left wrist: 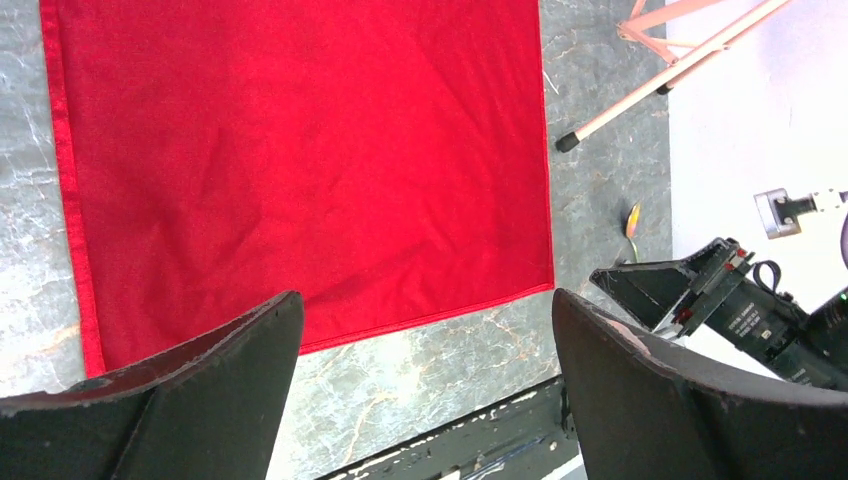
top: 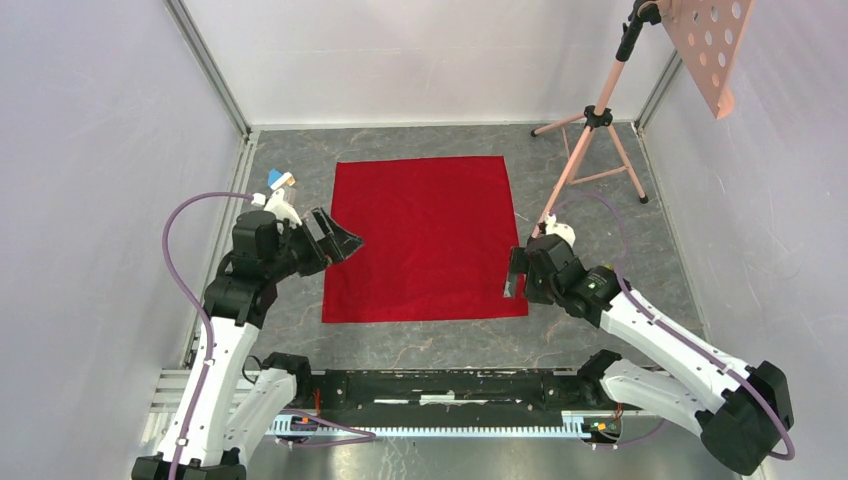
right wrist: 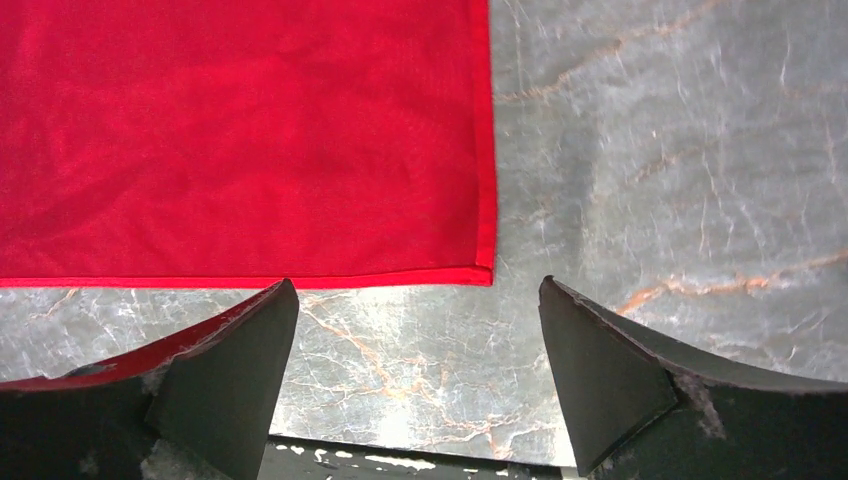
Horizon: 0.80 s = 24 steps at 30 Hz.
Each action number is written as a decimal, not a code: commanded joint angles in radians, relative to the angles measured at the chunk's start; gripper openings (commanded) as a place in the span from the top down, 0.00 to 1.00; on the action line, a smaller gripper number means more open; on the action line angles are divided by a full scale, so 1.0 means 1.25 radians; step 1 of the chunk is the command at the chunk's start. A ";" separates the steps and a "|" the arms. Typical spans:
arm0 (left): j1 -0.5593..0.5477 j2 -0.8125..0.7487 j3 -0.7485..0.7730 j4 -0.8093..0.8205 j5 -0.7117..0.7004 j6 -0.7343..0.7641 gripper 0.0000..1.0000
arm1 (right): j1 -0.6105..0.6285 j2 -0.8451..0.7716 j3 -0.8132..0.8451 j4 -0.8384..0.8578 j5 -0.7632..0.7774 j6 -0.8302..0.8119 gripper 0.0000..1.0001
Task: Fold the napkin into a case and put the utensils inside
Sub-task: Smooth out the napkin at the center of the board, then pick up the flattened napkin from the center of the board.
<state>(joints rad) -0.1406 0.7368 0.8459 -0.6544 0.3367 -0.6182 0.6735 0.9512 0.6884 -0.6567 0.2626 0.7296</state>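
The napkin is a bright red square lying flat and unfolded in the middle of the marble table. It also fills the upper part of the left wrist view and the right wrist view. My left gripper hovers open over the napkin's left edge, nothing between its fingers. My right gripper stands open over the napkin's near right corner. No case is in view, but a spoon lies on the table near the tripod.
A pink tripod stand stands at the back right, with a perforated pink board above it. Small coloured blocks lie by the napkin's far left corner. A black rail runs along the near edge. White walls enclose the table.
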 commanded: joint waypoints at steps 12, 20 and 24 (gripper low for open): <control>-0.014 -0.026 -0.022 -0.035 -0.086 0.145 0.00 | -0.017 0.252 0.087 -0.177 0.008 0.362 0.26; -0.040 -0.026 -0.022 -0.032 -0.088 0.145 0.00 | -0.011 0.344 0.091 -0.154 -0.004 0.401 0.34; -0.055 -0.023 -0.022 -0.034 -0.094 0.144 0.00 | -0.013 0.377 0.112 -0.150 0.018 0.398 0.36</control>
<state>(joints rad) -0.1925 0.7132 0.8169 -0.7094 0.2359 -0.4873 0.6544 1.3956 0.7761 -0.8516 0.2489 1.1915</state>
